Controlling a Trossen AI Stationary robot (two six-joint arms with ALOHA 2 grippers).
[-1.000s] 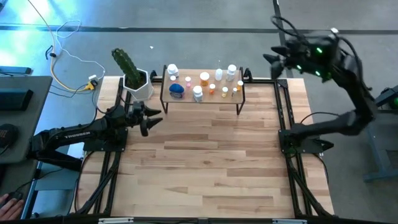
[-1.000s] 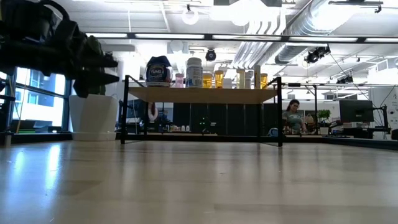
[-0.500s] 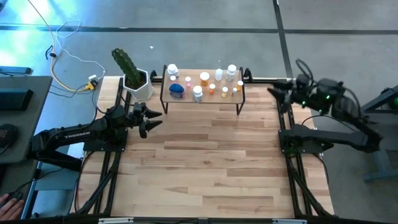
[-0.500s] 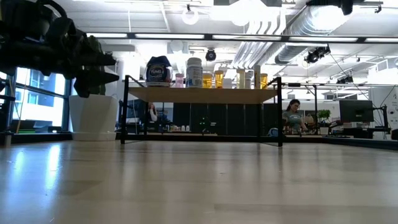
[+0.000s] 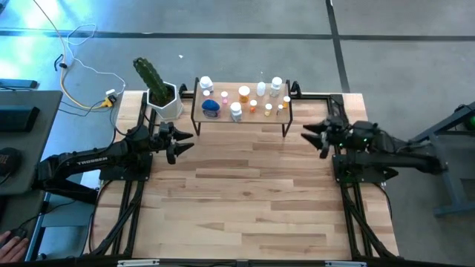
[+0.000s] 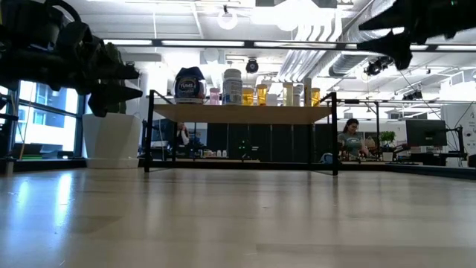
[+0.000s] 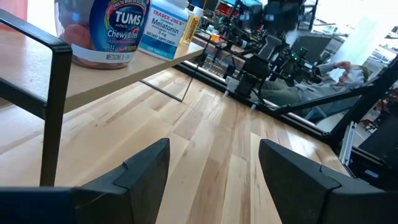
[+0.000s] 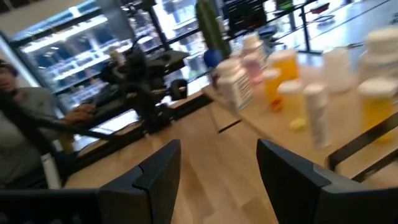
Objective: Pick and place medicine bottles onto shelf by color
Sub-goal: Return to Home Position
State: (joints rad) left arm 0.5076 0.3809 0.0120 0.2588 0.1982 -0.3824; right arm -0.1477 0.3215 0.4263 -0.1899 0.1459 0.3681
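As bottles [image 5: 243, 93] stay shelved, right end effector [image 5: 312, 140] has lowered.

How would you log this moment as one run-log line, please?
bottles: on shelf | left claw: open, empty, near cactus pot | right claw: open, empty, right of shelf

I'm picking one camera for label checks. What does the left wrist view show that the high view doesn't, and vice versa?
Only the left wrist view: readable labels, Tums Chewy Bites on the jar and Trader Joe's Melatonin on the bottle beside it. Only the high view: the cactus pot, the full row of bottles along the shelf, and the left arm near the pot, jaws open. Both: the shelf, the table, and the right arm off the shelf's right end, jaws open.
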